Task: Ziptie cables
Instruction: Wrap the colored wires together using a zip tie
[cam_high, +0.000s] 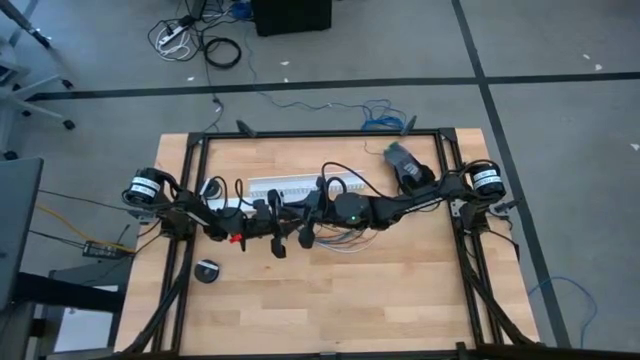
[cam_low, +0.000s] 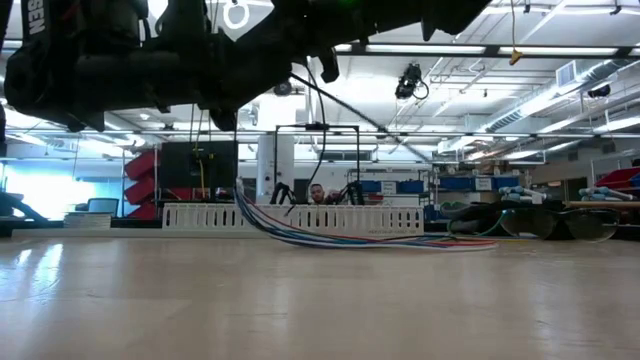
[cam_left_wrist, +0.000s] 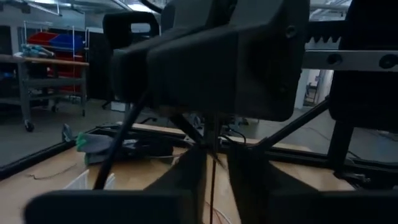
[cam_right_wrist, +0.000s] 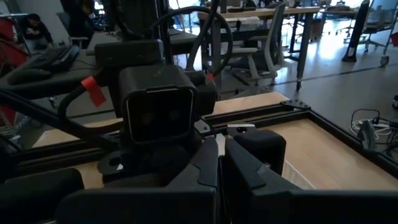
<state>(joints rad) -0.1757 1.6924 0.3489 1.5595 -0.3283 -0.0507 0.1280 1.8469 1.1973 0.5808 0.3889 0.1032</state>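
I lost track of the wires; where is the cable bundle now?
In the low view the cables lie on the table, clear of the arms and trailing right along the front of the white slotted channel.

Both arms reach in over the middle of the table and meet nose to nose, wrists level above it. The right gripper has its fingers pressed together, and the left gripper faces it with fingers nearly touching.
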